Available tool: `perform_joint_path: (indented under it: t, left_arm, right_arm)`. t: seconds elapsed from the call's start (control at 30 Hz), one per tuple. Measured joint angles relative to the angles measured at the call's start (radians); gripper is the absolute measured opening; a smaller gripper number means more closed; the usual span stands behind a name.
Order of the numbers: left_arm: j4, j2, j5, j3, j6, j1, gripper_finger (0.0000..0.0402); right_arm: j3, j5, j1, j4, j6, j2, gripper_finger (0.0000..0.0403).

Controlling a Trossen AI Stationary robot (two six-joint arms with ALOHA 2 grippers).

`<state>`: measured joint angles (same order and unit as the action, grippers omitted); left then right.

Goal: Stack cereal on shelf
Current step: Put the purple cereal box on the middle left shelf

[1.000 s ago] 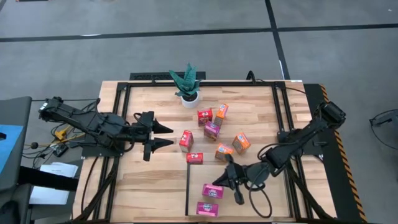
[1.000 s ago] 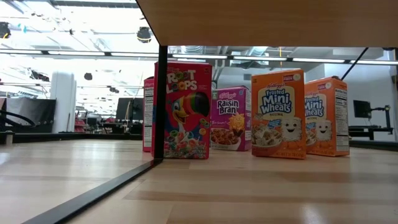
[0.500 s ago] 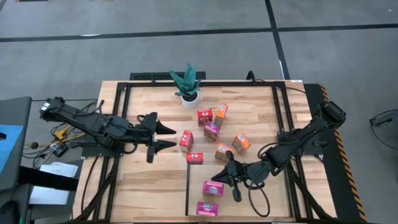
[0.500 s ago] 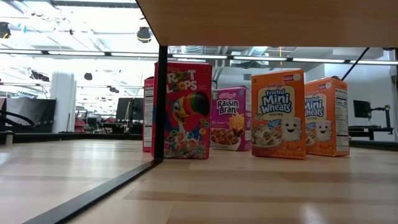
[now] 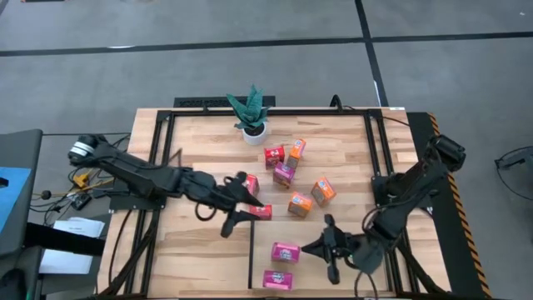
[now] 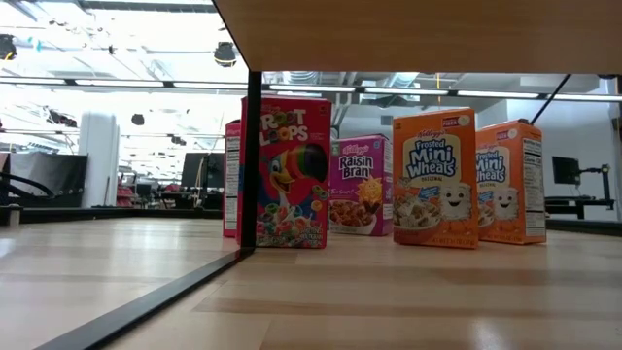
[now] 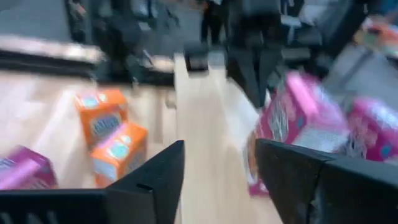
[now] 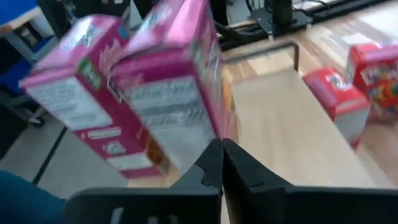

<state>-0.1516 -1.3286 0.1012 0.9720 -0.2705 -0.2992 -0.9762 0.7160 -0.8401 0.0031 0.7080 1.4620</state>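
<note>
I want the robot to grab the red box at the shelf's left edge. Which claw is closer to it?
Left. The left gripper is close to that red box, nothing between its fingers. The right gripper sits farther off, beside the purple box.

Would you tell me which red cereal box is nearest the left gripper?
The red box standing at the shelf's left edge, right at the left gripper; the other two red boxes sit farther up the table.

scattered cereal boxes (image 5: 287, 175) crowding mid-table
</note>
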Motion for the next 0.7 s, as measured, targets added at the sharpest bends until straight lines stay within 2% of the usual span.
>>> perform_joint_path:
  t: [0.17, 0.33, 0.6, 0.7]
  left_arm:
    - [-0.052, -0.077, -0.074, 0.000, -0.003, 0.014, 0.0117]
    - [-0.088, -0.120, -0.144, 0.000, -0.006, 0.019, 0.0067]
    - [-0.087, -0.125, -0.220, 0.000, -0.025, 0.019, 0.0019]
    - [-0.087, -0.125, -0.246, 0.000, -0.031, 0.019, 0.0006]
  right_arm:
    - [0.000, 0.041, -0.054, -0.014, 0.075, 0.000, 0.0011]
    - [-0.001, 0.046, -0.061, 0.004, 0.108, 0.026, 0.0012]
    - [-0.007, 0.000, -0.002, 0.166, 0.063, 0.147, 0.0020]
    - [-0.033, -0.011, 0.020, 0.160, 0.030, 0.163, 0.0014]
